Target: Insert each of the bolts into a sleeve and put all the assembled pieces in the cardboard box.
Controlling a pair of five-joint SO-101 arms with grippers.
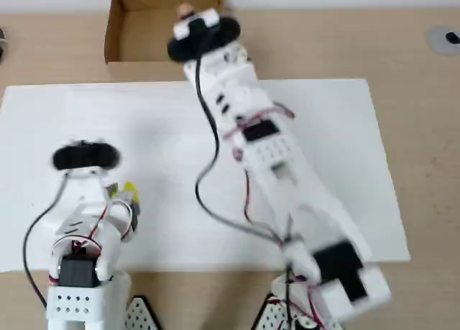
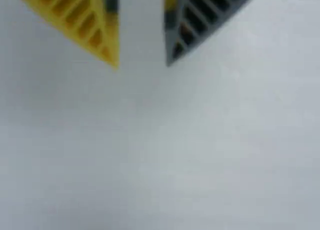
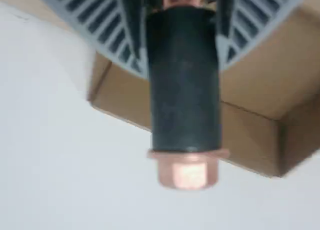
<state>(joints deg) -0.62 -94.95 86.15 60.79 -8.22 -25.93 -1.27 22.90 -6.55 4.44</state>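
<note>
A black sleeve with a copper bolt through it hangs between grey fingers; my right gripper is shut on it. Behind it stands the cardboard box. From above, the right arm stretches across the white sheet, and its gripper sits at the near right corner of the open cardboard box. My left gripper is open just above the bare sheet, one finger yellow and one grey. It stays low at the left.
A white sheet covers the middle of the wooden table. A small grey round object lies at the far right edge. Cables trail from both arms over the sheet.
</note>
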